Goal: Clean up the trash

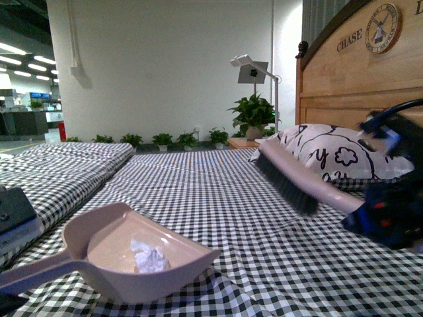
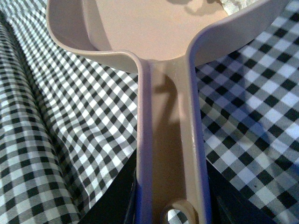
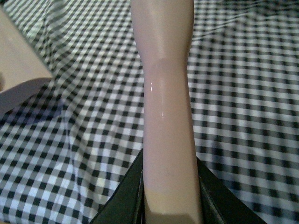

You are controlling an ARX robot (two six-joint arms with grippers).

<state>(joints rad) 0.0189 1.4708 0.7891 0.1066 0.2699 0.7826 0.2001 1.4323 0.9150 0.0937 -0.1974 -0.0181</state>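
Note:
The trash (image 1: 150, 257), a small crumpled white paper wad, lies inside the beige dustpan (image 1: 125, 254), which rests on the checkered bed cover at the front left. My left gripper (image 2: 170, 186) is shut on the dustpan's handle (image 2: 168, 140), and a white edge of the trash (image 2: 233, 4) shows in the pan. My right gripper (image 3: 169, 186) is shut on the brush handle (image 3: 166, 102). The brush (image 1: 287, 185) hangs in the air to the right of the dustpan, dark bristles pointing down, apart from it. A corner of the dustpan (image 3: 18, 70) shows in the right wrist view.
A black-and-white patterned pillow (image 1: 330, 158) leans on the wooden headboard (image 1: 350, 79) at the back right. A raised checkered fold (image 1: 59, 165) runs along the left. Potted plants (image 1: 251, 112) stand beyond the bed.

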